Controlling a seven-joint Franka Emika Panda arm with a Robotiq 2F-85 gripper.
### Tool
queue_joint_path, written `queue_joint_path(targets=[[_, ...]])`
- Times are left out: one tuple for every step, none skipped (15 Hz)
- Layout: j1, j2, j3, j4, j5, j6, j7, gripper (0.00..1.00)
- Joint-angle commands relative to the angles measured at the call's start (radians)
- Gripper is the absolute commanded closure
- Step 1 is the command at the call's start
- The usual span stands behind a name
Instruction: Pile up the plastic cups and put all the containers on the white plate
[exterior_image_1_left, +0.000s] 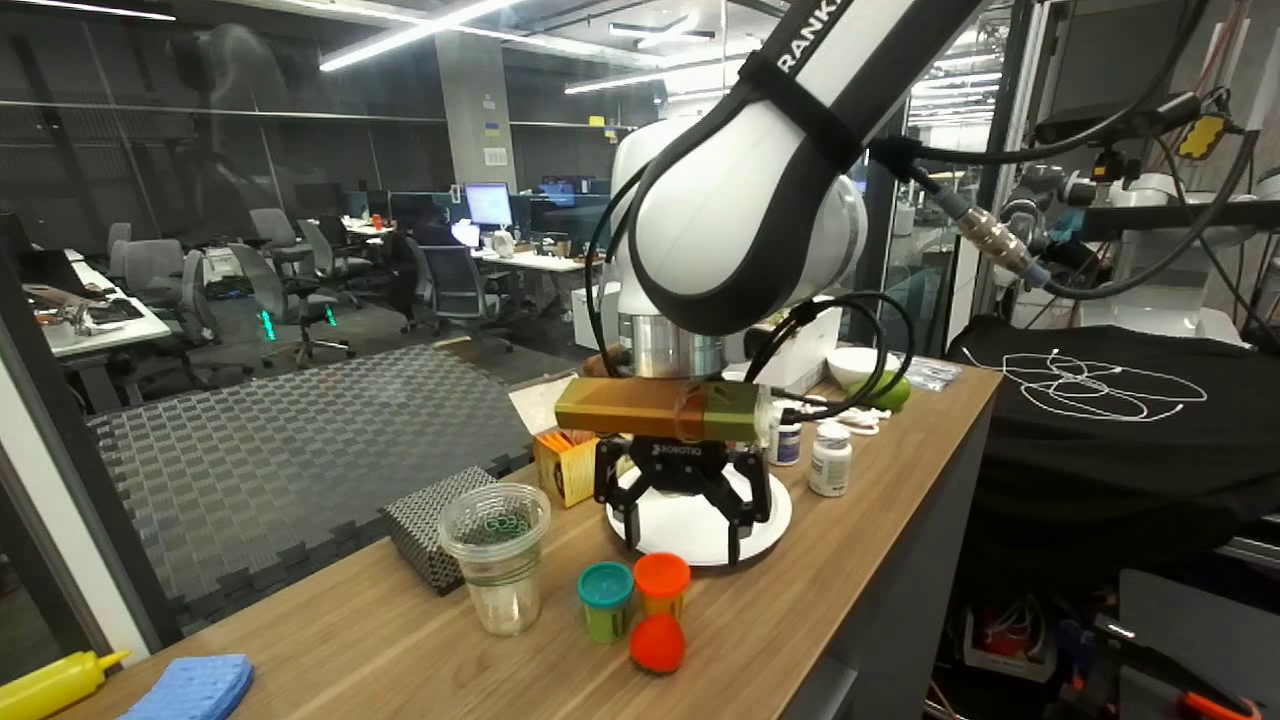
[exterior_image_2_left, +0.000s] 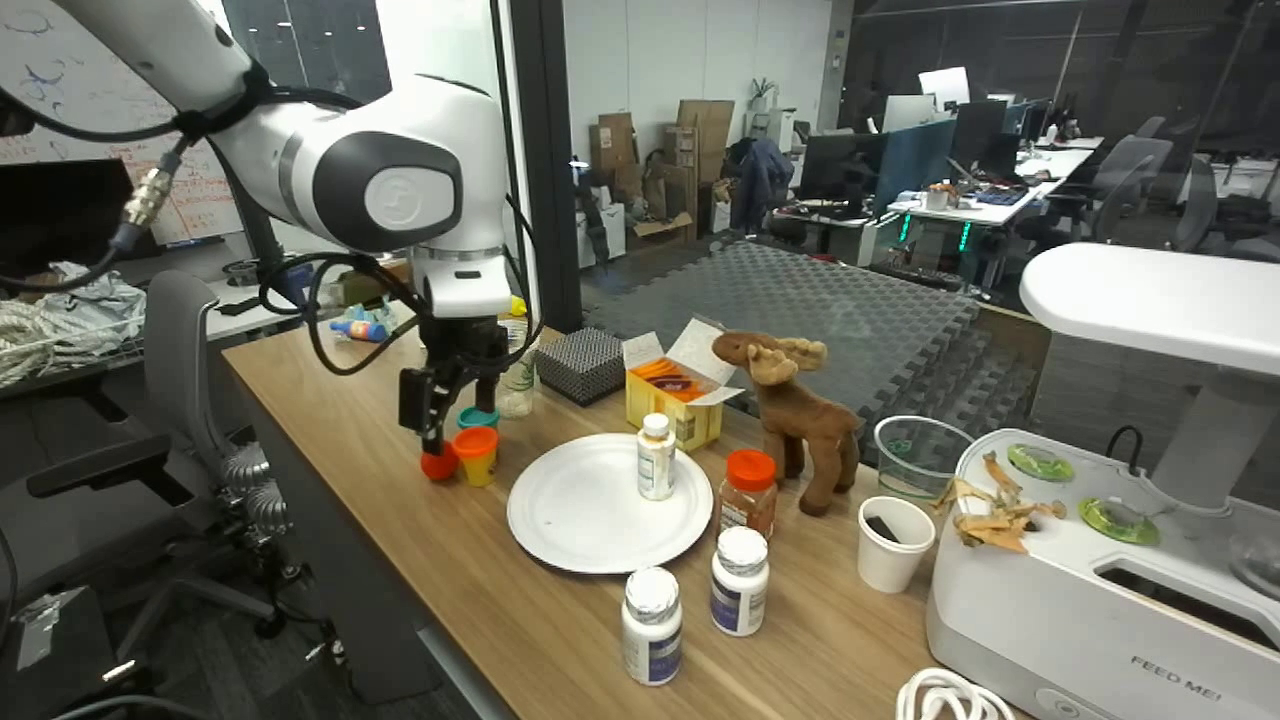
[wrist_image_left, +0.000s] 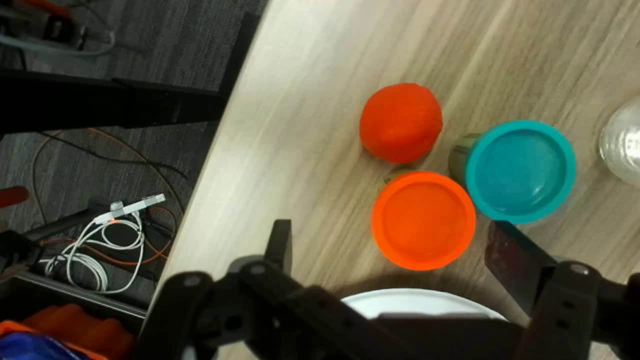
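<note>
JAWS: wide apart, holding nothing | LIKELY TARGET: orange container (wrist_image_left: 424, 220), upright, 1–2 o'clock from jaws' centre, wrist view

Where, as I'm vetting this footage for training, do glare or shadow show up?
Wrist view: bright glare on the clear cup, small glints on the teal lid, a soft dark shadow along the white plate. In an exterior view: the ceiling light strip burns out to white, and what looks like a faint reflection shows in the glass.
</note>
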Motion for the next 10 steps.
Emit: queue_joint_path(targets=[[0.046, 0.061, -0.037, 0.018, -0.028, 0.126, 0.193, 0.00], [0.060, 0.073, -0.051, 0.017, -0.045, 0.157, 0.244, 0.00], [0.075, 0.083, -0.067, 0.018, -0.063, 0.178, 0.292, 0.00], [0.088, 0.091, -0.083, 0.017, -0.081, 0.193, 0.335, 0.00], [0.098, 0.093, -0.094, 0.014, -0.095, 0.201, 0.369, 0.00], [0.104, 0.095, -0.100, 0.011, -0.103, 0.207, 0.397, 0.00], [0.106, 0.096, -0.102, 0.008, -0.104, 0.213, 0.415, 0.00], [0.106, 0.094, -0.100, 0.004, -0.106, 0.221, 0.425, 0.00], [0.103, 0.090, -0.093, 0.000, -0.102, 0.224, 0.424, 0.02], [0.103, 0.086, -0.090, -0.002, -0.103, 0.228, 0.427, 0.02]])
